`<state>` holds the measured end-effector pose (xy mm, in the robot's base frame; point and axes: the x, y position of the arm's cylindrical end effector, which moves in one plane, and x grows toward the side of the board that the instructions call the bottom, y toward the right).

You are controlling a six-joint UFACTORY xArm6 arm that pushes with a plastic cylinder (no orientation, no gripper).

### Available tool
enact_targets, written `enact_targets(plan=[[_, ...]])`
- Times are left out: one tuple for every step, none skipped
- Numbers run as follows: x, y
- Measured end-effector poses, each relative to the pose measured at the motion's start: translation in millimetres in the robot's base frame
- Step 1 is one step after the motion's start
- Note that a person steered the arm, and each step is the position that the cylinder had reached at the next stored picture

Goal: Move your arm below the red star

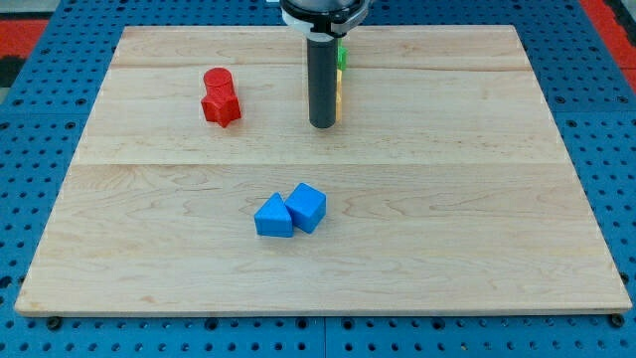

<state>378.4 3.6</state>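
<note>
A red star block (223, 106) lies on the wooden board (477, 199) at the upper left, touching a red cylinder (217, 81) just above it. My tip (322, 124) rests on the board to the right of the red star, about level with its lower edge. The rod hides most of a yellow block (339, 95) and a green block (342, 55) right behind it.
A blue triangular block (272, 216) and a blue cube (307, 207) touch each other near the board's middle, below my tip. A blue pegboard (50, 109) surrounds the board.
</note>
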Motion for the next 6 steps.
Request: enact_targets(plan=[[6.9,6.9],[16.5,10.7],[37.1,8.3],[39.6,-41.4],[39.7,-108.1],[32.4,-161.4]])
